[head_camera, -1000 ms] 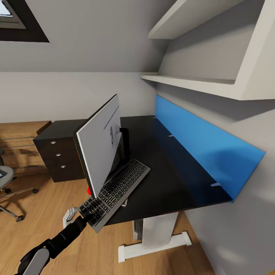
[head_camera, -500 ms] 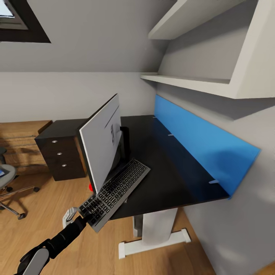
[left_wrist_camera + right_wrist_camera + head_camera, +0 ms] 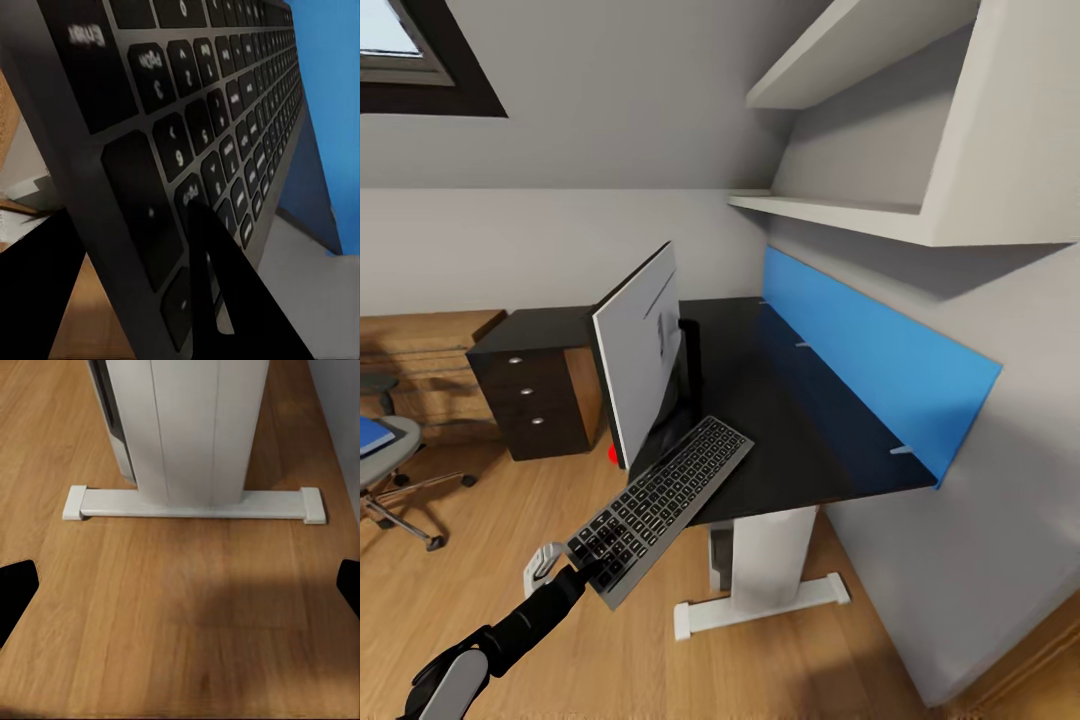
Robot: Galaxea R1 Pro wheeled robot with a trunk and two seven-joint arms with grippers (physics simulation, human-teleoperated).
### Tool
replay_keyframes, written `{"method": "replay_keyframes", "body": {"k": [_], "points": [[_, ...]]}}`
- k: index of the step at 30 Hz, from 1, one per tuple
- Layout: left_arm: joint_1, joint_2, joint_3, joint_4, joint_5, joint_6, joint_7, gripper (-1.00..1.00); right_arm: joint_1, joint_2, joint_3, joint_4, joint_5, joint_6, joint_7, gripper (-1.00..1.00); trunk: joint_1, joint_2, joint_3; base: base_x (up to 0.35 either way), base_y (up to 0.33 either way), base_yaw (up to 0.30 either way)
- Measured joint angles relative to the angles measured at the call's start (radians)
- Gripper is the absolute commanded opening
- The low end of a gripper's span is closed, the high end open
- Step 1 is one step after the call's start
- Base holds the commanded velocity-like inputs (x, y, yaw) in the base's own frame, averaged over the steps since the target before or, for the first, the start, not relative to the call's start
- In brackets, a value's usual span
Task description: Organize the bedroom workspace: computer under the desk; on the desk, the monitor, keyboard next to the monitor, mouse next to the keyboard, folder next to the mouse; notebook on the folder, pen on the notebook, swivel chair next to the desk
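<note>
Left arm [image 3: 510, 630]: slim matte-black segments | grey rounded casing nearer the shoulder | light-grey bracket by the wrist | fingers [image 3: 225, 300]: flat, tapering, solid black

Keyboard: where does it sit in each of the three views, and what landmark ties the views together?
Head view: the keyboard runs diagonally at lower centre, its near end in the left gripper, its far end over the desk.
Left wrist view: the keyboard looms close up, slanting across the frame, a finger against its keys.
Right wrist view: I can't see the keyboard here.
Shared landmark: the desk's white leg.
</note>
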Motion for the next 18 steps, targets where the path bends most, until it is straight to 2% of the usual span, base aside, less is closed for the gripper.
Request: {"method": "replay_keyframes", "body": {"k": [18], "points": [[0.000,0.000,-0.002,0.000,0.000,0.014,-0.001,-1.00,0.000,0.001,0.000,0.000,0.000,0.000,0.000,1.00,0.000,0.000,0.000,-0.266,0.000,0.000]]}}
